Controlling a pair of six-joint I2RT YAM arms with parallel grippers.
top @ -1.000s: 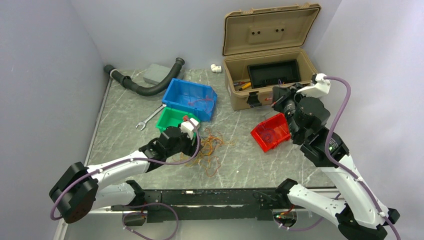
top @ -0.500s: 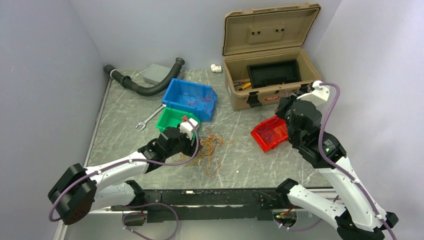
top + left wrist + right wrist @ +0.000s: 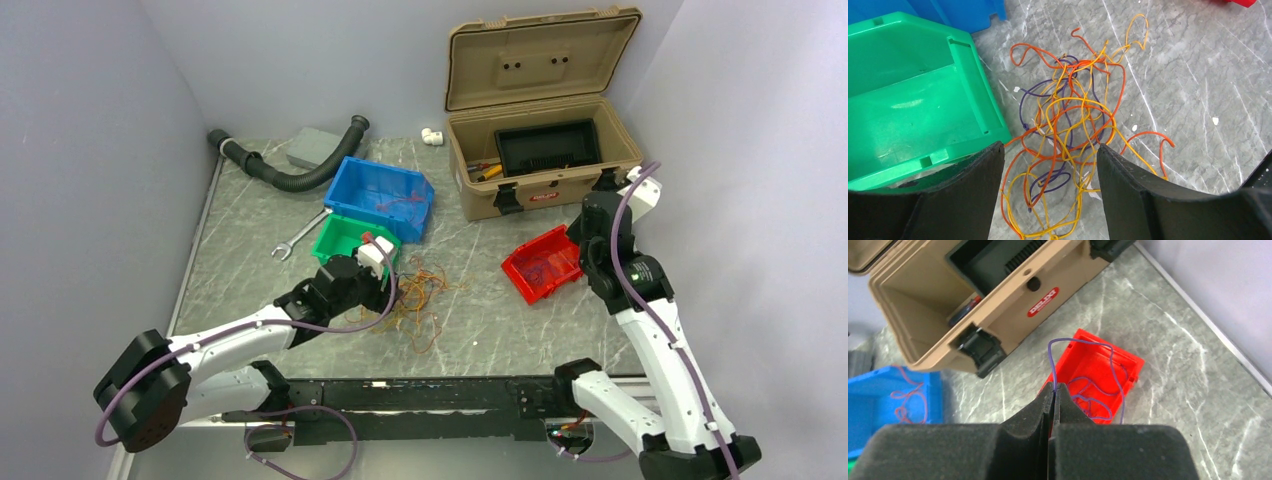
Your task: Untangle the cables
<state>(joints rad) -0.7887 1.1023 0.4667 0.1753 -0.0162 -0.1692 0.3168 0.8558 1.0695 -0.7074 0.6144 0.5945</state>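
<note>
Where the counter (image 3: 480,330) meets the back wall at the far left, a black corrugated hose (image 3: 285,178) curls beside a grey block (image 3: 312,147). A wrench (image 3: 297,237) lies nearer, just left of a green bin (image 3: 908,100) that sits against a blue bin (image 3: 380,195) holding a few red wires (image 3: 902,397). The left arm (image 3: 240,335) reaches in with its jaws spread wide and gripping nothing. One finger is by the green bin's corner, and the near part of the cables (image 3: 1068,125) lies between the two. The cables are a loose tangle of orange, yellow, red and purple strands on the counter just right of the green bin. Further right, a red bin (image 3: 1100,372) rests apart from the tangle with purple strands inside. Above it the jaws of the right arm (image 3: 655,345) are pressed together on a purple wire (image 3: 1083,341) that arches from their tips down into the red bin. Behind stands an open tan toolbox (image 3: 998,295).
</note>
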